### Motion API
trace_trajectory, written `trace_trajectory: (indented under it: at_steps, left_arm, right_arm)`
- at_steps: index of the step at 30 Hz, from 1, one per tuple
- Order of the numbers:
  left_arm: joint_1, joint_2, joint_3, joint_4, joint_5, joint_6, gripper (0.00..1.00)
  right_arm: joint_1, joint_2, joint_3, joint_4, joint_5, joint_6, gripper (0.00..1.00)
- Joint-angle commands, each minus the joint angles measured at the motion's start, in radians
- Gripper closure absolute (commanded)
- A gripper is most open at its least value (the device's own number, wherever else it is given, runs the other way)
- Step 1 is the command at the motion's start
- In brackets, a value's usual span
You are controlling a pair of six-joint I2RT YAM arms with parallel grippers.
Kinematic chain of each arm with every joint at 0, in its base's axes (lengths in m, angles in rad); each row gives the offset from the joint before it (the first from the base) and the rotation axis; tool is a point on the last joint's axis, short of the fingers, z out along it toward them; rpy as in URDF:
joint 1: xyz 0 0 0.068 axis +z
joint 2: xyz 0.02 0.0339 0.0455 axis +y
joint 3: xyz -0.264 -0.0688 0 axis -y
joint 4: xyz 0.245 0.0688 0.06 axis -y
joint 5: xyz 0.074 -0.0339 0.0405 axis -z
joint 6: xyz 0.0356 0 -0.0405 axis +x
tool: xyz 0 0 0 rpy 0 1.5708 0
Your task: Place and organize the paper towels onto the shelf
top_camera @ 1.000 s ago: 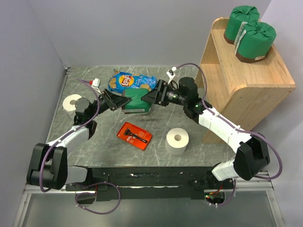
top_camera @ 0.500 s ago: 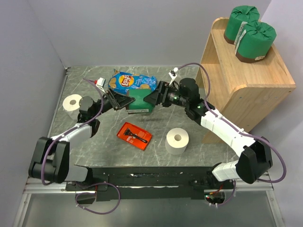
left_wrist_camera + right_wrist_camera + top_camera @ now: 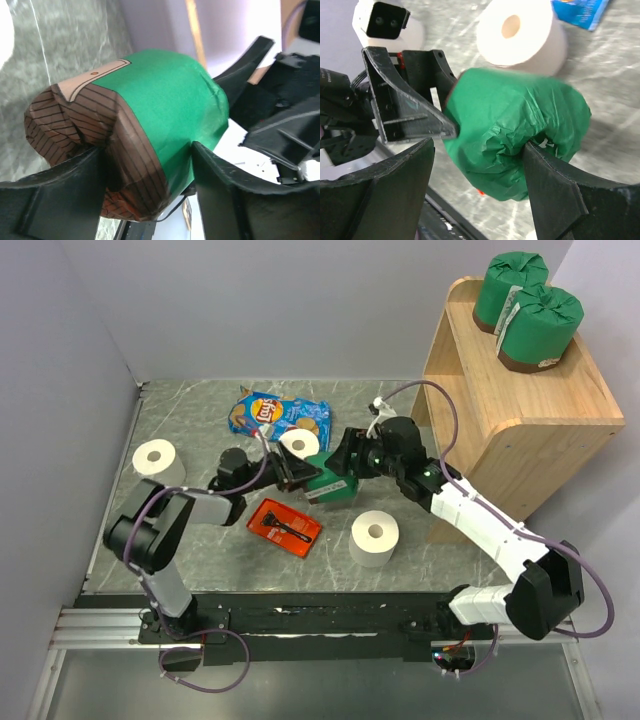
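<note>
A green-wrapped paper towel roll (image 3: pixel 328 487) with a brown end band (image 3: pixel 85 120) hangs above the table's middle between both arms. My right gripper (image 3: pixel 340 468) (image 3: pixel 477 145) is shut on its crumpled green end, one finger pressed into the wrapper. My left gripper (image 3: pixel 300 478) (image 3: pixel 147 150) stands open round the brown end, with a dark gap beside one finger. Two more green rolls (image 3: pixel 528 308) stand on top of the wooden shelf (image 3: pixel 520 410). Three white rolls sit on the table: far left (image 3: pixel 160 458), by the chip bag (image 3: pixel 298 443), and near the front (image 3: pixel 375 537).
A blue chip bag (image 3: pixel 275 412) lies at the back of the table. A flat red tray (image 3: pixel 285 525) lies just below the held roll. The shelf's lower level faces the right arm, partly hidden behind it. Grey walls close off the left and back.
Both grippers moved right and nearer with the green roll. The left arm swung far across, and its jaws widened. The white roll by the chip bag came into view.
</note>
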Motion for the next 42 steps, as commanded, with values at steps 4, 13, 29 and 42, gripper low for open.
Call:
trace_trajectory:
  at_steps: [4, 13, 29, 42]
  left_arm:
    - [-0.101, 0.114, 0.172, -0.005, -0.020, 0.079, 0.25]
    - [-0.088, 0.123, 0.212, -0.215, -0.079, 0.205, 0.21]
    - [-0.091, 0.045, 0.257, -0.535, -0.214, 0.417, 0.20]
    - [-0.118, -0.033, 0.197, -0.637, -0.362, 0.452, 0.19]
  right_arm:
    - [0.015, -0.053, -0.082, -0.023, 0.132, -0.071, 0.23]
    - [0.015, -0.037, -0.151, -0.089, 0.264, -0.073, 0.24]
    - [0.009, -0.012, -0.160, -0.098, 0.264, -0.024, 0.28]
    - [-0.014, 0.044, -0.251, 0.063, 0.212, 0.093, 0.36]
